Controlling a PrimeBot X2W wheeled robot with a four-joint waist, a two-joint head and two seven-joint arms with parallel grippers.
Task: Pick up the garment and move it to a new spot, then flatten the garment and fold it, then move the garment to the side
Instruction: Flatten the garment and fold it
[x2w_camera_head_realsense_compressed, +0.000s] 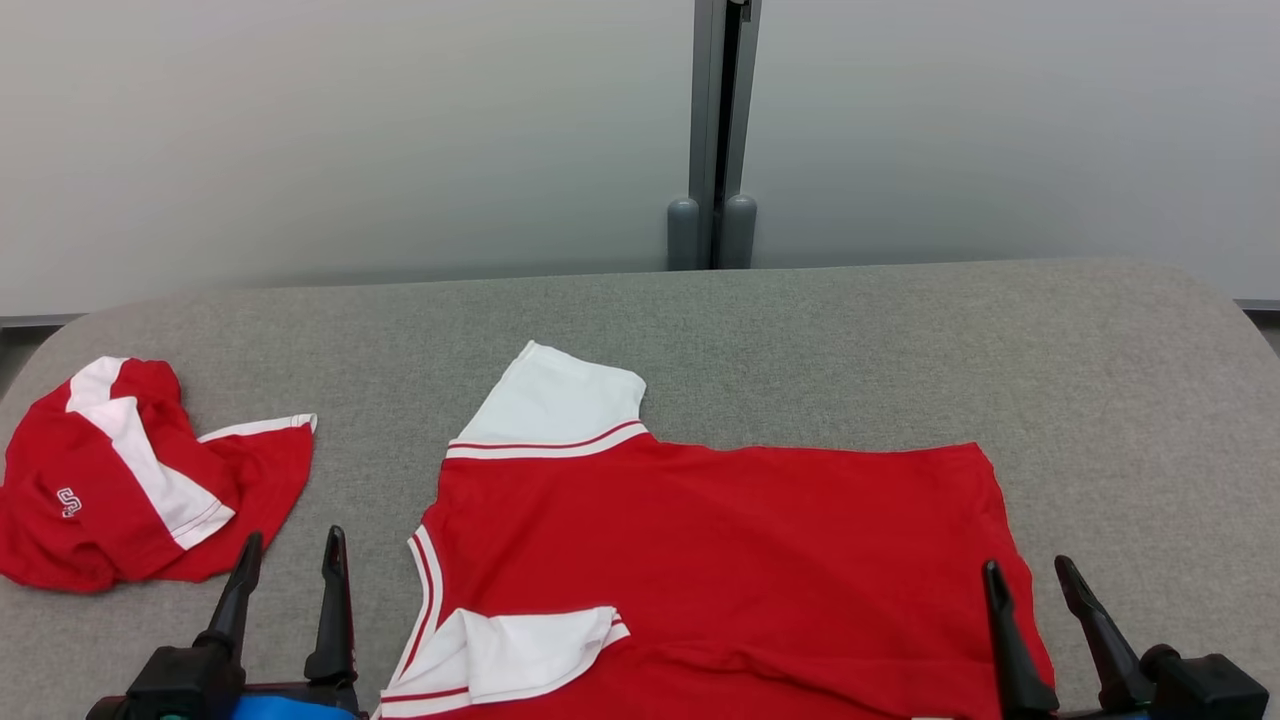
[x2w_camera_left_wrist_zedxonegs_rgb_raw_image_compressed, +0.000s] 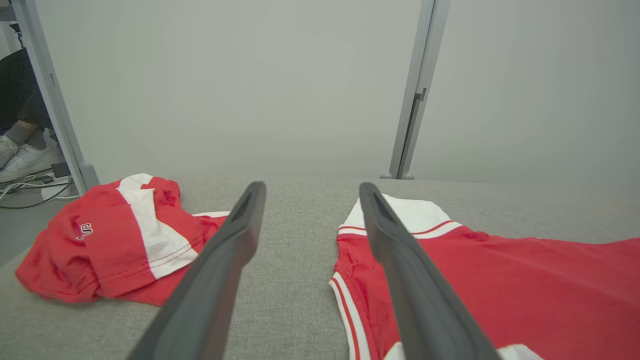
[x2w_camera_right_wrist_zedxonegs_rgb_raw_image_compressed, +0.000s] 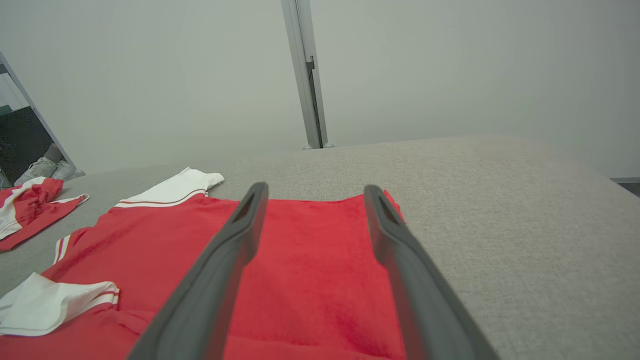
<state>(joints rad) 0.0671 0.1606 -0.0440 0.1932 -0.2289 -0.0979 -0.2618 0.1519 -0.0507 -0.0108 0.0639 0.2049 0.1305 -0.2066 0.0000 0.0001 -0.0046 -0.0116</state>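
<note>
I count two red shirts, a flat shirt and a crumpled shirt, one table, one post, and my two grippers: left gripper, right gripper.

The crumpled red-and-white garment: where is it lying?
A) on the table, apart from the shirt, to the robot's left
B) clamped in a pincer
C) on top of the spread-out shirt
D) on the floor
A: the crumpled garment lies on the grey table left of the spread shirt, bare table between them; the left pincer and right pincer are open and empty.
</note>
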